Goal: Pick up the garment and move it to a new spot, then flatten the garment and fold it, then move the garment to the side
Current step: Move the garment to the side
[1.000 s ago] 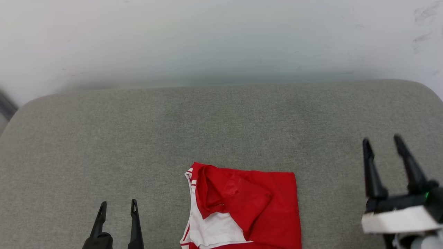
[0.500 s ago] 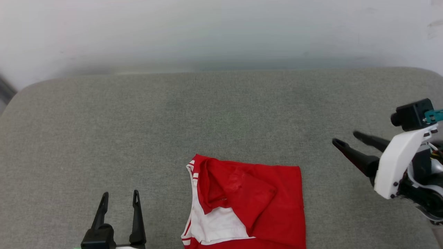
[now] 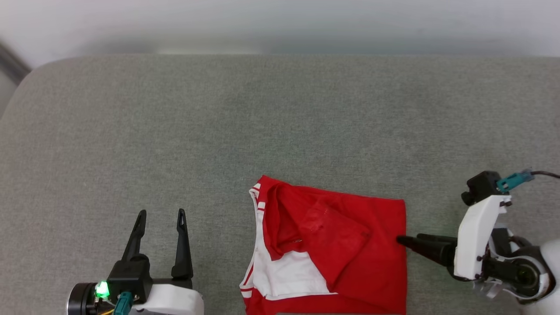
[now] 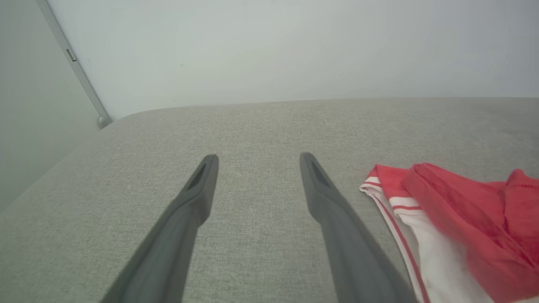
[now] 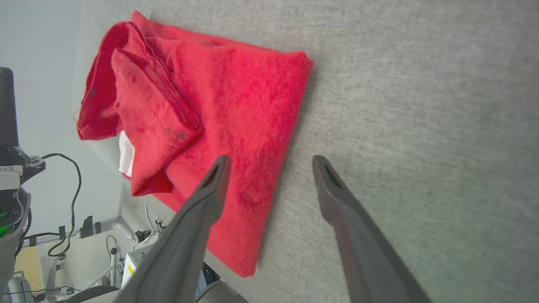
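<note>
Now, the red jersey shirt with white sleeve fabric and striped trim lies folded at six o'clock on the grey woven fabric surface, its near part cut off by the bottom of the head view. A red flap lies crumpled over the white panel, and the striped trim runs down its nine o'clock side.

The left gripper sits at seven o'clock, its two dark fingers spread wide and pointing to twelve, gripping nothing, well apart from the shirt. Its wrist view shows the gripper over bare grey cloth, the shirt off at three o'clock.

The right gripper is at four o'clock, turned on its side, its fingers aimed at nine and reaching the shirt's three o'clock edge. In its wrist view the gripper is spread wide too, one finger over the red cloth, the other over bare grey. Whether it touches, I cannot tell.
</note>
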